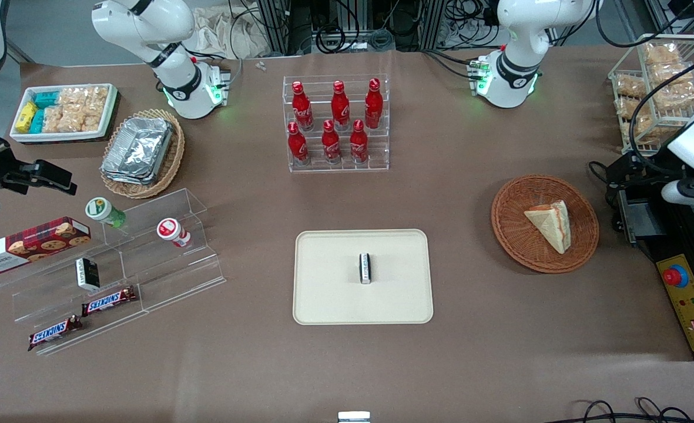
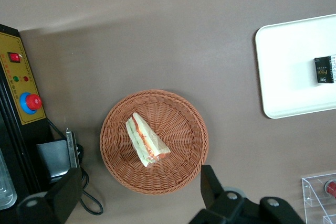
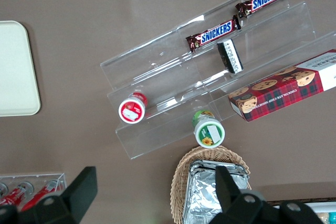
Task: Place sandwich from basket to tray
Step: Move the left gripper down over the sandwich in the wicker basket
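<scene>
The sandwich (image 1: 551,224), a pale bread wedge with orange-red and green filling, lies in the round reddish-brown wicker basket (image 1: 514,235). Both show in the left wrist view, the sandwich (image 2: 146,141) lying in the basket (image 2: 181,166). My left gripper (image 2: 139,195) hangs high above the basket's rim that is farther from the front camera, open wide and empty, well clear of the sandwich. The cream tray (image 1: 329,294) lies beside the basket, toward the parked arm's end of the table, and also shows in the left wrist view (image 2: 286,72).
A small black packet (image 1: 365,268) stands on the tray. A yellow control box with a red button (image 1: 687,305) and a black box (image 1: 634,217) sit beside the basket. A rack of red bottles (image 1: 336,126) stands farther from the front camera.
</scene>
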`<state>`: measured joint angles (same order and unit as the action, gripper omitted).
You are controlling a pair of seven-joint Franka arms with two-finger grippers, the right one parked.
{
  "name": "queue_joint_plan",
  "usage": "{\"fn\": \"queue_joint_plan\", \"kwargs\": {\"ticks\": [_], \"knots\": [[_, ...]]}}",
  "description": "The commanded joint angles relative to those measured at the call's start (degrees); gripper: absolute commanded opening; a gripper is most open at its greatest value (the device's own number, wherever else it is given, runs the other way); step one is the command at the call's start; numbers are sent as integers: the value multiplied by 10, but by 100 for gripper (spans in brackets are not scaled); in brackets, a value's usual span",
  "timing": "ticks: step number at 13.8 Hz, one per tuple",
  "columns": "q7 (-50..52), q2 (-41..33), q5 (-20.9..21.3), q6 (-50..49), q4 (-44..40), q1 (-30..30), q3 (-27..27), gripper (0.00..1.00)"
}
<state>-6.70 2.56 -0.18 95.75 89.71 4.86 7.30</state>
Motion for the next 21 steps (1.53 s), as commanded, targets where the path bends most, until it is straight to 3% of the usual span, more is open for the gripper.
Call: {"fn": "queue_joint_plan", "kwargs": {"ticks": [1, 5, 8, 10, 14, 16, 21], "knots": [[10, 9, 10, -21, -21, 0, 1, 100], [28, 27, 4, -23, -28, 1, 1, 100], [109, 0, 7, -2, 65, 16, -3, 100], [134, -49, 9, 97, 178, 30, -4, 100], [326, -80, 10, 307, 360, 45, -3, 100], [410, -61, 11, 319, 372, 44, -1, 100], [433, -27, 10, 421, 441, 44, -1, 100]]}}
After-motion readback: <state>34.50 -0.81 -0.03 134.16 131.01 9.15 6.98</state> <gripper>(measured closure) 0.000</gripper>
